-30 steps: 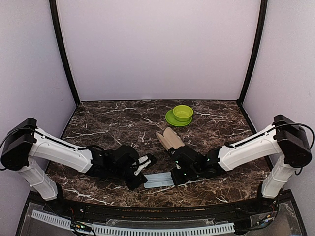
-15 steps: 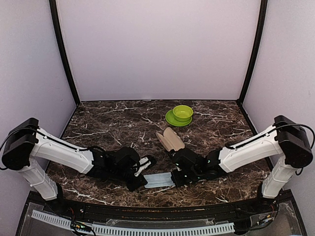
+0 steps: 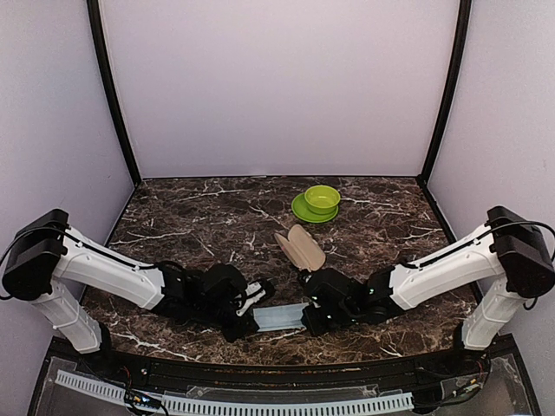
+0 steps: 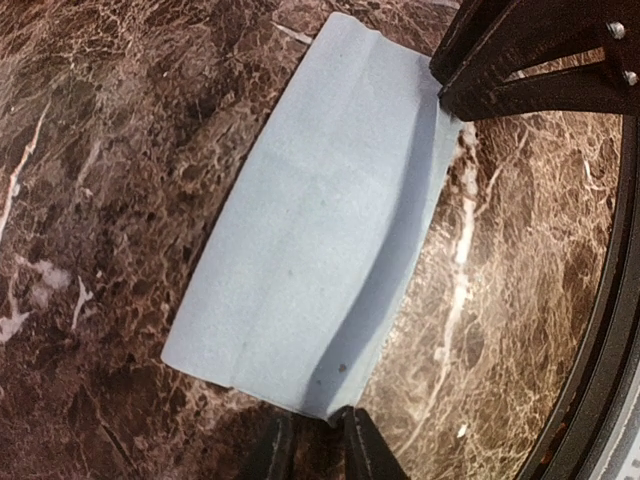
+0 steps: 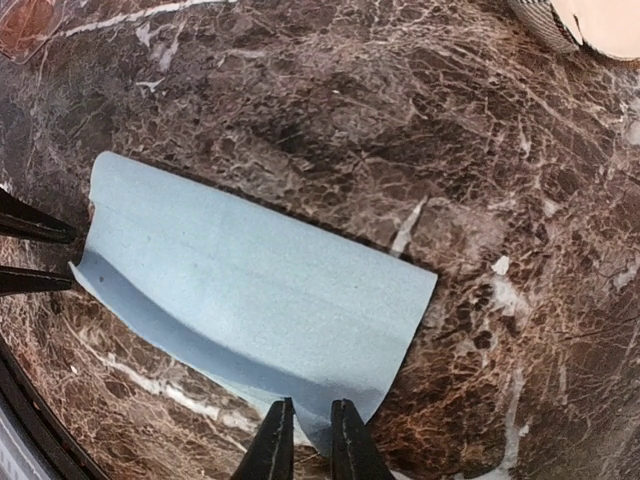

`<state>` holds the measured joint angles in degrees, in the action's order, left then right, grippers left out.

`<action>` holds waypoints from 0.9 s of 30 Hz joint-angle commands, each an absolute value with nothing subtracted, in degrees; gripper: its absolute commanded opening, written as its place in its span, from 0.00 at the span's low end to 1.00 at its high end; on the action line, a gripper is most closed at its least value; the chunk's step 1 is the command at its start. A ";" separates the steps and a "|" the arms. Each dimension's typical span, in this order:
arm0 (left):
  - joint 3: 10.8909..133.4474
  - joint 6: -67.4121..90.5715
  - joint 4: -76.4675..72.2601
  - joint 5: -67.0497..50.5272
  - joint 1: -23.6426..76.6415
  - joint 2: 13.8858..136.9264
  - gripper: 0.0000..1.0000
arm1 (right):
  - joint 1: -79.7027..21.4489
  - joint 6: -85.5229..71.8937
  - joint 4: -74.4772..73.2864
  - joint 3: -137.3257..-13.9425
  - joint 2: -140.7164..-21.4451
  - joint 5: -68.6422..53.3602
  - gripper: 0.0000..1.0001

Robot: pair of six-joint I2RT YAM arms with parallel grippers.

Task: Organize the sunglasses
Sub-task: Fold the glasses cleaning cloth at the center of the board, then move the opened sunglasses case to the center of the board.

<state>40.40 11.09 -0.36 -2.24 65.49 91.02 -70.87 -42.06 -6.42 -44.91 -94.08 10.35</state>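
A light blue cloth lies flat on the marble table near the front edge, between my two grippers. My left gripper is letting go of the cloth's left near corner; in the left wrist view the gripper is slightly open at the cloth. My right gripper is letting go of the right near corner, which is lifted into a fold; in the right wrist view the gripper is slightly open at the cloth. A tan glasses case lies behind the cloth. No sunglasses show.
A green bowl on a green plate stands at the back, right of centre. The table's black front rim runs close in front of the cloth's near edge. The case's corner shows in the right wrist view.
Both grippers have moved slightly toward the front edge, the right one more, and the cloth's near edge has risen into a fold between them.
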 commanded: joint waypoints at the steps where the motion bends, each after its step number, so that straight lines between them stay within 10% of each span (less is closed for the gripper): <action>1: 39.03 11.67 0.65 -3.53 66.06 88.57 0.19 | -71.98 -44.57 -5.72 -43.40 -91.78 11.46 0.17; 12: 37.72 11.62 4.28 -6.97 66.56 81.13 0.35 | -73.74 -46.52 -6.96 -40.30 -85.48 12.21 0.45; 27: 48.64 13.94 6.79 -7.44 55.92 87.40 0.54 | -60.21 -40.82 -8.70 -46.99 -84.89 9.63 0.49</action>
